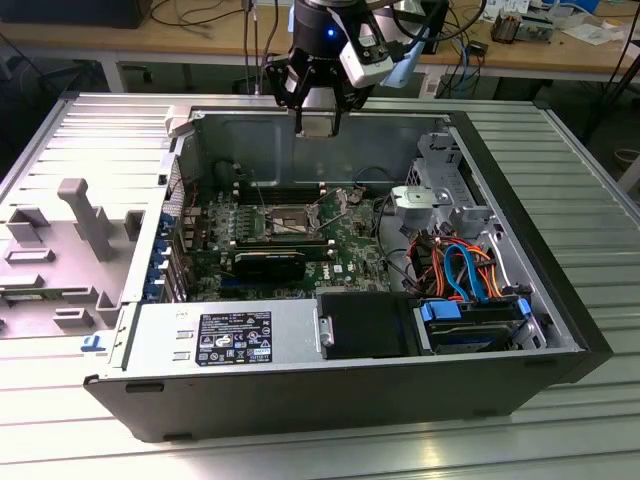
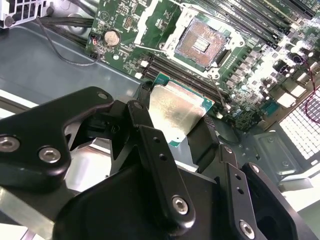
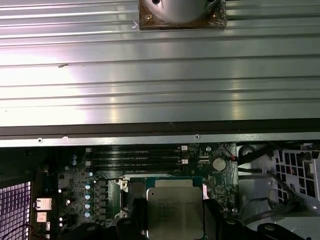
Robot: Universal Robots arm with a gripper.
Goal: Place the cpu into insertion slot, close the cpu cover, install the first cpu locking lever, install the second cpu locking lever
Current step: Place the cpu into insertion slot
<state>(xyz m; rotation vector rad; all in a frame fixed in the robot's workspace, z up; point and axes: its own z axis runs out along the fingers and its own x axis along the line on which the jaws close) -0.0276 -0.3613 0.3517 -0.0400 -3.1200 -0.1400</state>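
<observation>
My gripper hangs above the far edge of the open computer case and is shut on the cpu, a flat square chip with a dull silver top. In both wrist views the black fingers clamp the chip by two opposite edges, and the cpu is level above the motherboard. The insertion slot lies below and apart from the chip, its dark contact field bare inside a silver rim. In the exterior view the insertion slot sits mid-board. A thin lever rod stands free beside it. I cannot make out the cpu cover.
The case lies open on a ribbed metal table. Long black memory slots flank the socket. A black card, the power supply, a drive with blue and orange cables and the case's far wall surround the board.
</observation>
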